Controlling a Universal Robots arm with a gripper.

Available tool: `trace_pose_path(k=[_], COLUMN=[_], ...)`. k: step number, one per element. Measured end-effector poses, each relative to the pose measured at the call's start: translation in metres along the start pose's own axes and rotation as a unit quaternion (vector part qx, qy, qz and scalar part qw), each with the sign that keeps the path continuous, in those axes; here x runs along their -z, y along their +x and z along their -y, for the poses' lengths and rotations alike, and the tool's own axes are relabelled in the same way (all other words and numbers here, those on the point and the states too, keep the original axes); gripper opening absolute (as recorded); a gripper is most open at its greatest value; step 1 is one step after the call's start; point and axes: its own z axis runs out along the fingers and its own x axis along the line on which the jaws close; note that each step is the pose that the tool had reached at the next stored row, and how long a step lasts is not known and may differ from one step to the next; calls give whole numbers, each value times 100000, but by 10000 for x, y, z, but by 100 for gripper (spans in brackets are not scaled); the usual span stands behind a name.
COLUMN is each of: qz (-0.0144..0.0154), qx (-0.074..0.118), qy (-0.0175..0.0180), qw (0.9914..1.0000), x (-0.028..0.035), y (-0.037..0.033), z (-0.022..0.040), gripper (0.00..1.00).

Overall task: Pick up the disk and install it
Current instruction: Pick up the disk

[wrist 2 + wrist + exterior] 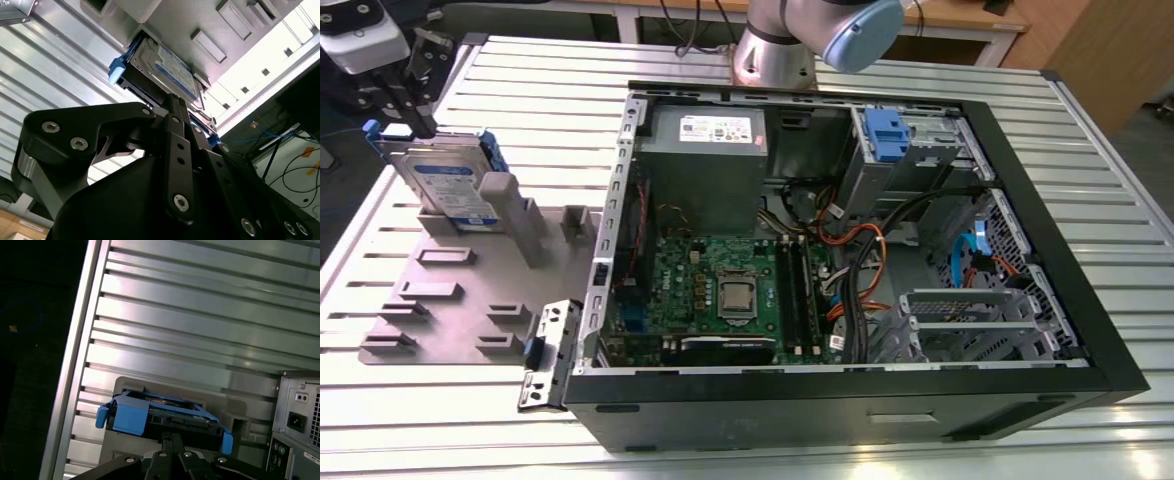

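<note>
The disk (pixel 447 185), silver with a white-and-blue label and blue carrier rails, stands on edge in a slot of the grey holder plate (pixel 454 300) at the exterior view's left. My gripper (pixel 403 118) hangs just above its top edge, fingers drawn together and shut, nothing between them. In both wrist views the gripper tip (pixel 172 100) (pixel 171 436) points at the disk's narrow edge (pixel 170 70) (pixel 165 415), very close to it; whether they touch is unclear.
The open computer case (pixel 1067 250) lies on the slatted metal table, with a drive bay holding a blue carrier (pixel 887 135) at its far right and a grey power supply (pixel 707 130). My arm's base (pixel 774 50) stands behind the case. A small blue clip (pixel 534 350) sits beside the case.
</note>
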Motion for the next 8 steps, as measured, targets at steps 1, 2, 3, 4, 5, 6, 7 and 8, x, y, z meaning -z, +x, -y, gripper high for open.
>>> trace_pose_path(k=[1,2,3,4,5,6,7,8], qz=[-29,-61,-94,-134,-175,-211,-252,-287], qx=[655,1391,2232,3188,4080,4941,5835,6764], qy=[-21,-40,-65,-93,-118,-144,-168,-196], qw=[99998,99990,99975,99949,99917,99878,99829,99770], x=[0,0,0,-1,0,-1,0,-1], y=[0,0,0,0,0,0,0,0], z=[0,0,0,0,0,0,0,0], gripper=[11,11,11,11,11,11,11,11])
